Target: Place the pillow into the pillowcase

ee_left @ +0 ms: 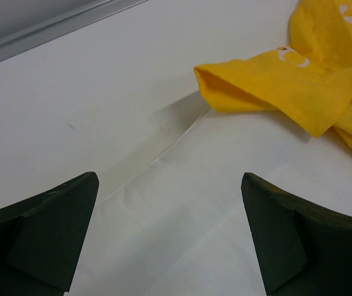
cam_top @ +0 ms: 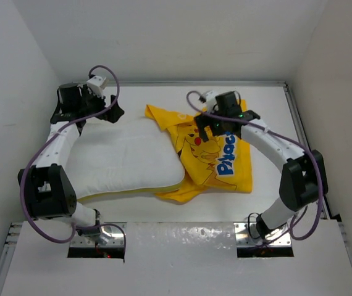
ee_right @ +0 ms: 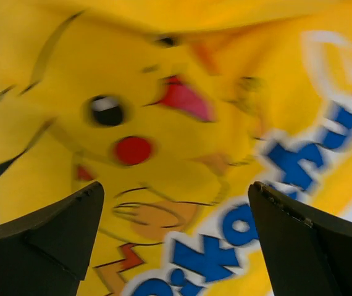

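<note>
The white pillow (cam_top: 123, 157) lies on the left half of the table, a yellow strip along its near edge. The yellow Pikachu pillowcase (cam_top: 216, 157) lies crumpled to its right, overlapping the pillow's right end. My left gripper (cam_top: 111, 111) is open and empty over the pillow's far left corner; the left wrist view shows white pillow fabric (ee_left: 225, 216) between its fingers and a pillowcase corner (ee_left: 275, 86) beyond. My right gripper (cam_top: 208, 131) is open and empty well above the pillowcase; the right wrist view shows the Pikachu print (ee_right: 163, 142), blurred.
White walls enclose the table on the left, back and right. A metal rail (cam_top: 302, 142) runs along the right side. The bare table (ee_left: 89, 98) lies beyond the pillow's far edge.
</note>
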